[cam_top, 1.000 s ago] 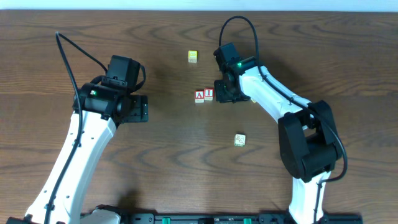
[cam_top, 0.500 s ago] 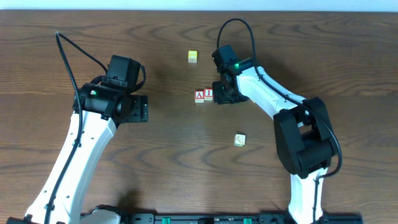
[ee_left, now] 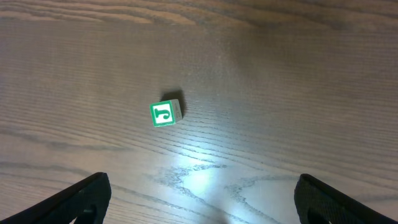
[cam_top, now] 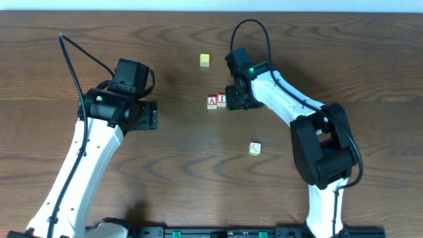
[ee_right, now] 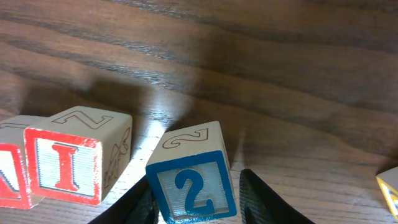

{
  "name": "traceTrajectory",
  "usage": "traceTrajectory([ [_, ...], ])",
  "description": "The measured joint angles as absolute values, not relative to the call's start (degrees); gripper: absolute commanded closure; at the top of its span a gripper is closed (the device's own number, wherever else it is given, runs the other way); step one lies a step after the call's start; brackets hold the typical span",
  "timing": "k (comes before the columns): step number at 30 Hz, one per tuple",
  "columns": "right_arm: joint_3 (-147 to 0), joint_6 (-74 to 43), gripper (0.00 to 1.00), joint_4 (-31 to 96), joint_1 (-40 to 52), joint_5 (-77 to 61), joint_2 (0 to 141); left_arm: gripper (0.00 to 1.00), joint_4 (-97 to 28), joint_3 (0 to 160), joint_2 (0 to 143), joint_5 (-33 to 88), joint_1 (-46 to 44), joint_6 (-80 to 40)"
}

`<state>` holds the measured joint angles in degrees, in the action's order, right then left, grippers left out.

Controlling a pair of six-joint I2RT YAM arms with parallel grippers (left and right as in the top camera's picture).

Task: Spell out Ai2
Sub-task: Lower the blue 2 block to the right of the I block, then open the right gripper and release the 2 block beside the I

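Note:
Two red-framed cubes, "A" (cam_top: 211,101) and "I" (cam_top: 221,100), sit touching in a row at mid-table. In the right wrist view the "I" cube (ee_right: 68,158) has the blue "2" cube (ee_right: 193,177) just to its right, a small gap between them. My right gripper (ee_right: 199,205) straddles the "2" cube. Its left finger lies against the cube, and a slit shows at the right finger (ee_right: 261,193). From overhead the right gripper (cam_top: 235,100) hides the "2" cube. My left gripper (cam_top: 147,116) hangs wide open over bare wood, far left of the row.
A green-framed cube (ee_left: 165,114) lies ahead of the left gripper (ee_left: 202,199). A yellowish cube (cam_top: 205,61) sits behind the row, and another pale cube (cam_top: 254,149) in front of it. A yellow cube corner (ee_right: 388,186) shows at the right wrist view's edge.
The right gripper has slid slightly left, bringing the "2" cube closer to the "I" cube, and its jaws have begun parting. The left arm has not moved.

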<state>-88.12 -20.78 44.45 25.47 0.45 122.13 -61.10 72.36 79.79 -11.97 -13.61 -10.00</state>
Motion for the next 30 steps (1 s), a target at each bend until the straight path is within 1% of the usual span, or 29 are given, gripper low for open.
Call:
traceTrajectory([
  [2, -88.1, -21.0, 0.55, 44.2, 25.5, 1.1, 122.1, 0.05, -61.1, 72.3, 79.8, -12.0, -13.6, -10.0],
  [6, -88.3, -21.5, 0.54, 44.4, 25.5, 1.9, 122.1, 0.05, -61.1, 72.4, 79.8, -12.0, -13.6, -10.0],
  [17, -92.6, -21.5, 0.56, 48.1, 25.5, 2.8, 121.5, 0.05, -61.1, 72.4, 79.8, -12.0, -13.6, -10.0],
  [23, -92.6, -21.9, 0.60, 52.0, 25.5, 7.4, 118.7, 0.05, -61.1, 72.4, 79.8, -12.0, -13.6, -10.0],
  [30, -92.6, -22.5, 0.60, 53.3, 25.5, 12.3, 117.7, 0.04, -61.1, 72.4, 79.8, -12.0, -13.6, -10.0],
])
